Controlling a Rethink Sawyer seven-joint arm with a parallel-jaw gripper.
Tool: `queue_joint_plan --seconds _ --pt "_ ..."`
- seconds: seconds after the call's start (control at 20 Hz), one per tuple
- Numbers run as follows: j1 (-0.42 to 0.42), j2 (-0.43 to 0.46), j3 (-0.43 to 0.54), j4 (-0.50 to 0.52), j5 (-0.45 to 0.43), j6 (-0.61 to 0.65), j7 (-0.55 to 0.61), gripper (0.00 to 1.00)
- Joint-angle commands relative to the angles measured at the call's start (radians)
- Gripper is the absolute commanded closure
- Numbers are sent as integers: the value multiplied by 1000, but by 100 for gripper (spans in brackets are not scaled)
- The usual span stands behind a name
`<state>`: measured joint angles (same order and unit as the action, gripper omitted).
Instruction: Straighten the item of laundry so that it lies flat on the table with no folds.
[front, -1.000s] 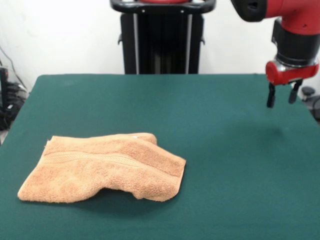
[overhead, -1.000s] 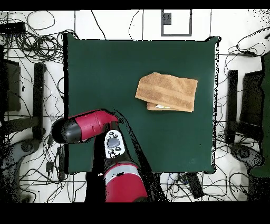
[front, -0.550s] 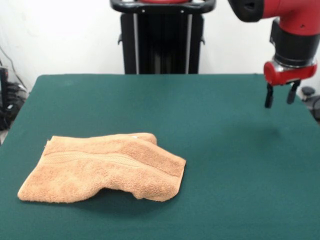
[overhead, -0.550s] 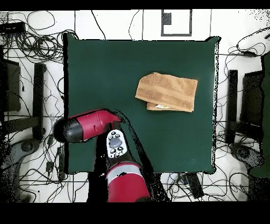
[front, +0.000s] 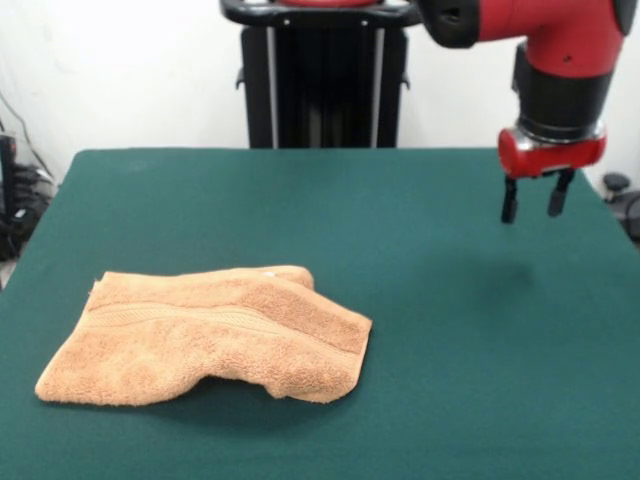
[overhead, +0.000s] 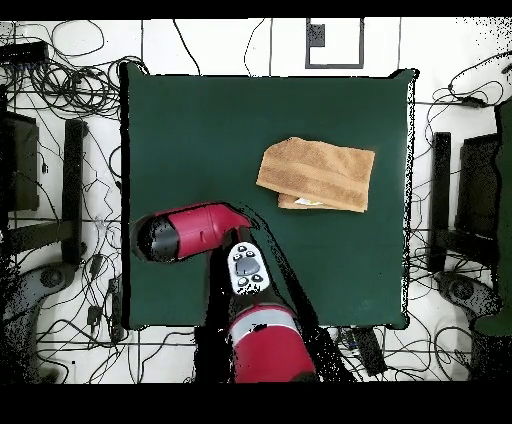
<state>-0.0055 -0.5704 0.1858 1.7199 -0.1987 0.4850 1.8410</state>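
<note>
- Across the front view, upper right: the red and black arm (front: 540, 25) enters from the top edge and turns down into a vertical wrist, black collar above a red ring.
- Below the ring, the claw (front: 530, 200) points straight down and hangs in the air above the green surface (front: 420, 330), not touching it.
- Its two dark fingers (front: 509, 203) stand parted with a clear gap between them; nothing is held.
- The towel (front: 205, 335) lies at the lower left of the surface, well apart from the claw. It is folded over itself, one layer draped across another, with a woven band running along its length.

- From overhead: the arm (overhead: 190, 232) reaches over the lower left part of the surface (overhead: 200, 130), its red upper link lying roughly crosswise and its rounded end towards the left edge.
- The claw cannot be made out beneath the arm in this view.
- The towel (overhead: 318, 172) sits right of centre, near the right edge, clear of the arm, with a folded layer showing along its lower edge.
</note>
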Motion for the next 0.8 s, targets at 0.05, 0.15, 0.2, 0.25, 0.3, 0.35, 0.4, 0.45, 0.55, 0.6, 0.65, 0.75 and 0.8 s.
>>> queue_joint_plan --seconds 0.05,0.15,0.2,0.25,0.3,0.35,0.4,0.45,0.55,0.6,0.65,0.75,0.8 --pt "-33 49 61 81 -32 -61 50 0" --pt "-37 51 62 82 -39 -65 48 0" --pt "-39 52 62 81 -42 -66 46 0" --pt "-41 51 62 86 -46 -69 45 0" --pt "-43 51 62 86 -48 -69 44 0" --pt "-45 50 64 90 -50 -72 43 0" --pt "-48 50 65 91 -51 -73 42 0" --pt "-52 49 66 97 -54 -78 41 0" --pt "-58 48 69 103 -56 -82 38 0" --pt "-61 48 69 106 -57 -84 36 0" --pt "-65 49 70 107 -59 -88 34 0" --pt "-73 51 72 109 -61 -90 28 0" --pt "-77 52 74 111 -63 -92 26 0"
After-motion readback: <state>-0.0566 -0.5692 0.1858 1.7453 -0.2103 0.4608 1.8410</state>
